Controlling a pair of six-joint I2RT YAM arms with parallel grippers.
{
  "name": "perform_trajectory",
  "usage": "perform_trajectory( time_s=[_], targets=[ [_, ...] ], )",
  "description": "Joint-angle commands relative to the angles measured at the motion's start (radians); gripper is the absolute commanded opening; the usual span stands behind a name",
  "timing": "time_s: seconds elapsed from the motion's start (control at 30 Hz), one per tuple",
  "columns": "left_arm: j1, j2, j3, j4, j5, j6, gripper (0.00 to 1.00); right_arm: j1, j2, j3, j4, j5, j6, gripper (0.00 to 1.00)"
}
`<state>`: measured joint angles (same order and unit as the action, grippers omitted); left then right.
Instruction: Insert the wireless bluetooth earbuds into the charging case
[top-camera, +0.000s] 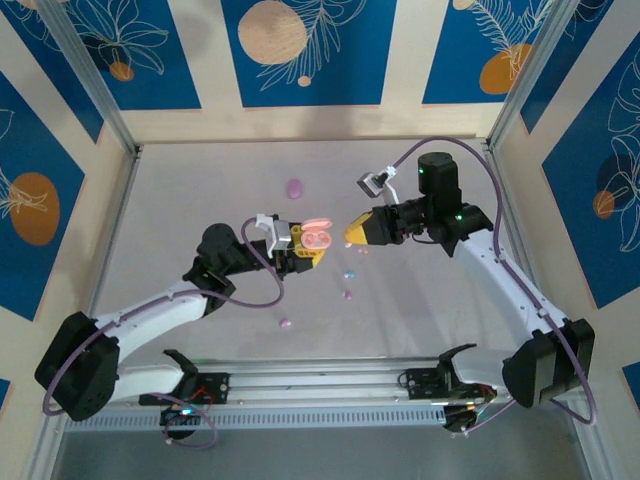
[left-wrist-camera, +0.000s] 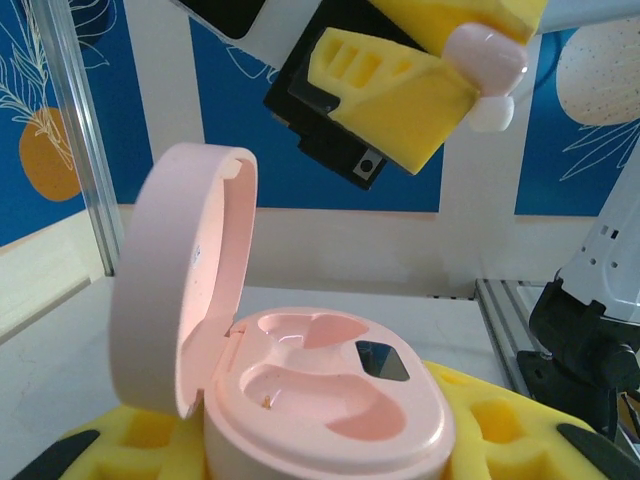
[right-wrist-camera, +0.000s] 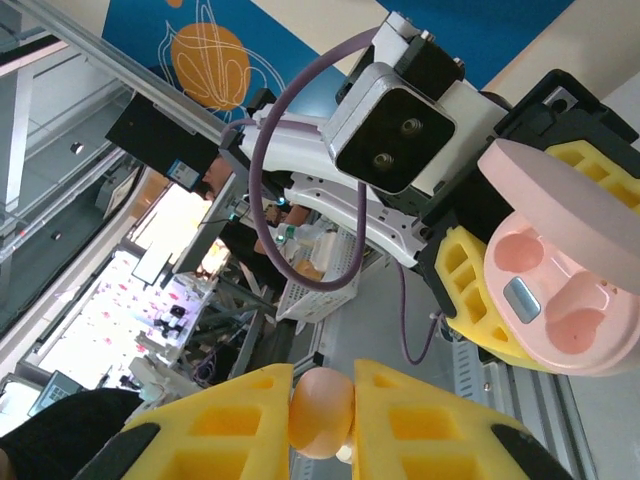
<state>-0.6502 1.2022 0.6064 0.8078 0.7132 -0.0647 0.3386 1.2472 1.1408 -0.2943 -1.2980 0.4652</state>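
Earbud: we see one pink bud (right-wrist-camera: 322, 412) pinched between two yellow foam fingers (right-wrist-camera: 240, 425), up in the air.
Right gripper: the right gripper (top-camera: 352, 232) is clamped on that pink bud. Its tip points at the case from the right, near it but apart.
Case: the pink charging case (left-wrist-camera: 330, 400) has its lid swung up toward the back. We make out two hollow wells inside, both empty, and a small dark window beside them.
Left gripper: the left gripper (top-camera: 303, 248) is clamped round the base of the case, with yellow foam on either side.
Loose buds: on the table (top-camera: 200, 180) we count a light blue bud (top-camera: 349, 273), a purple bud (top-camera: 347, 294) and a second purple bud (top-camera: 284, 323), apart from one another.
Farther back: a purple oval case (top-camera: 293, 187) lies alone toward the rear wall.
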Motion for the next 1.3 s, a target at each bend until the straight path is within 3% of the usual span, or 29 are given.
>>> perform_trajectory(
  time_s=[0.0,0.37,0.77,1.07,1.27],
  targets=[
    [-0.005,0.010,-0.005,0.076,0.032,-0.015,0.25,0.002,0.024,0.032,-0.080,0.002,-0.034,0.20],
    [-0.007,0.065,-0.006,0.112,-0.025,0.018,0.25,0.011,0.048,-0.018,0.113,0.200,0.331,0.20],
    [-0.035,0.102,-0.005,0.143,-0.116,0.037,0.26,0.070,0.042,-0.061,0.185,0.349,0.476,0.20],
    [-0.046,0.089,0.000,0.136,-0.080,0.025,0.25,0.079,0.035,-0.066,0.134,0.406,0.396,0.20],
    [-0.049,0.088,0.006,0.152,-0.055,-0.005,0.25,0.089,0.024,-0.033,0.009,0.462,0.278,0.20]
  ],
)
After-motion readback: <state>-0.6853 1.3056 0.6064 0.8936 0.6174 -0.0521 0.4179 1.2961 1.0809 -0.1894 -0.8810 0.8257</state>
